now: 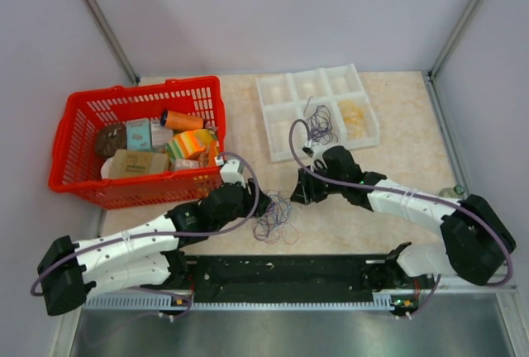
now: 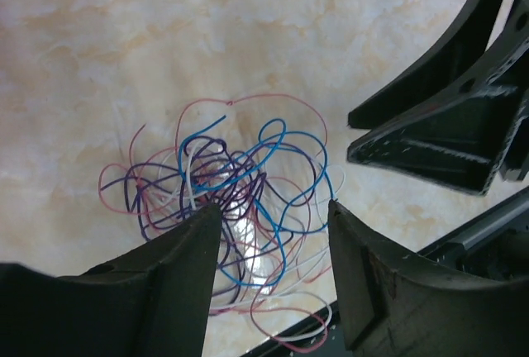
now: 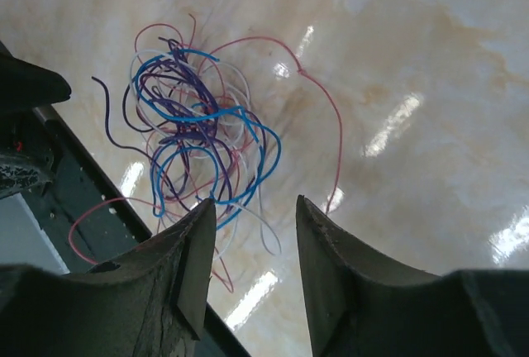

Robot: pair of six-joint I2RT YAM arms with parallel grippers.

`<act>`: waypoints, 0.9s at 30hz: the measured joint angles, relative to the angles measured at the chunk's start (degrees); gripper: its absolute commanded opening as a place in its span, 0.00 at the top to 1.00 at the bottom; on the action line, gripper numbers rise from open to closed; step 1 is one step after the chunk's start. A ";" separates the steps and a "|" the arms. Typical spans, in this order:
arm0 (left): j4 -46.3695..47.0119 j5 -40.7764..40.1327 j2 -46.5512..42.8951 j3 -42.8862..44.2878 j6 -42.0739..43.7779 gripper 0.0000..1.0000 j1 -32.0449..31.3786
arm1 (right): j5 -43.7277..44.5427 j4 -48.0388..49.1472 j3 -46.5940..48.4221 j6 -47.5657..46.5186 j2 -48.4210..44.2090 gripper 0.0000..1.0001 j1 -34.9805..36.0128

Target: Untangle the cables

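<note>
Flanking the cables on the tabletop, left hand and right hand gape empty, apparently placed to draw strands apart.

Left arm: base at the near-left corner. It reaches forward and to the right, lying low and stretched out. Forearm white, wrist black.

Left gripper: points right, toward the middle. Jaws parted with a clear gap. Both fingers are black and taper to narrow tips.

Right arm: base at the near-right corner, elbow bent. The white forearm runs left and away, and the black wrist is tipped down and to the left.

Right gripper: jaws parted, tips angled downward.

The two grippers face each other, tips near but apart. From the left wrist, the right gripper's spread fingers show at upper right.
</note>
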 measured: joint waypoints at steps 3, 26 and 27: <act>4.26 -0.11 2.05 -0.35 -0.33 0.42 0.02 | -0.13 4.17 -0.31 -1.64 3.34 0.60 1.99; 2.54 3.39 -3.76 -5.05 0.96 0.46 -0.92 | 7.50 5.05 5.29 -10.38 8.85 0.52 8.02; 2.34 3.39 -4.07 -5.16 0.98 0.46 -0.94 | 7.48 4.52 5.29 -10.54 7.69 0.52 8.07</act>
